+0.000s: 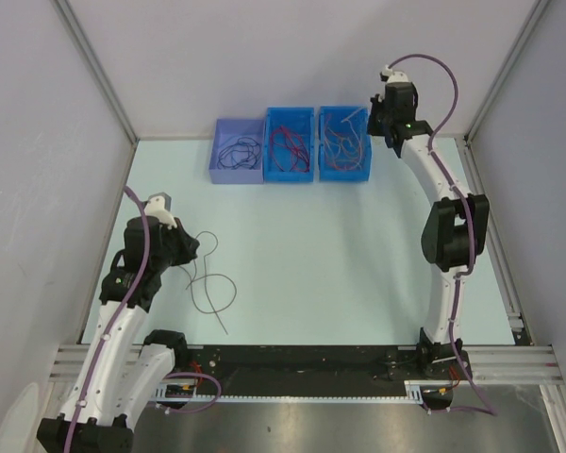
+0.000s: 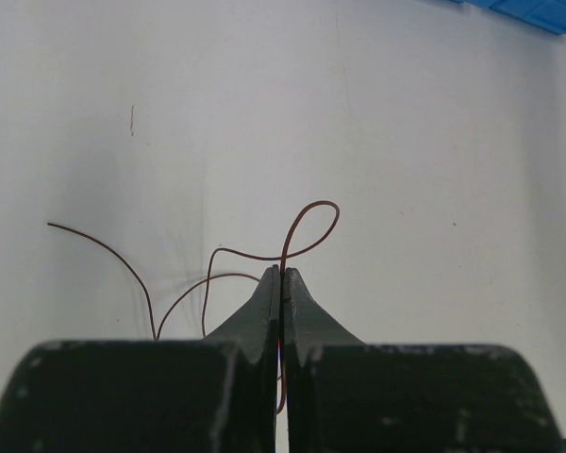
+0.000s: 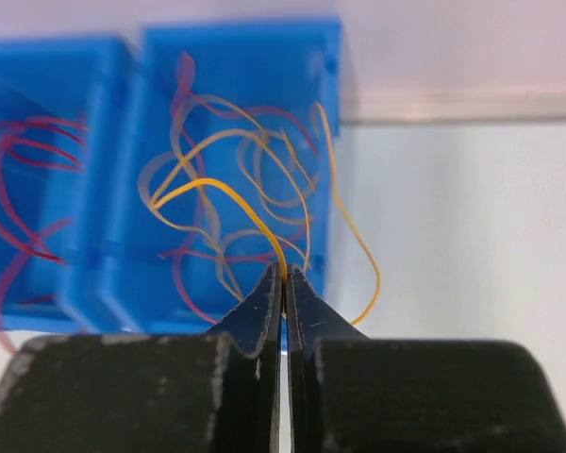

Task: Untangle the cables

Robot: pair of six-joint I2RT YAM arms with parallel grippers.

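Observation:
On the table lies a thin dark cable (image 1: 233,286), curling in a loose loop. My left gripper (image 1: 189,251) is shut on one strand of it. In the left wrist view the strand (image 2: 316,203) runs up between the closed tips of the left gripper (image 2: 281,272) and loops just beyond them. My right gripper (image 1: 374,121) hangs over the rightmost blue bin (image 1: 344,173). It (image 3: 284,272) is shut on an orange-yellow cable (image 3: 208,180) that rises out of a tangle of orange and red cables (image 3: 231,250) in that bin.
Three bins stand in a row at the back: a lavender bin (image 1: 237,174) with black cables, a blue bin (image 1: 290,177) with red cables, and the rightmost blue one. Grey walls close in both sides, and a metal rail (image 1: 302,357) runs along the near edge.

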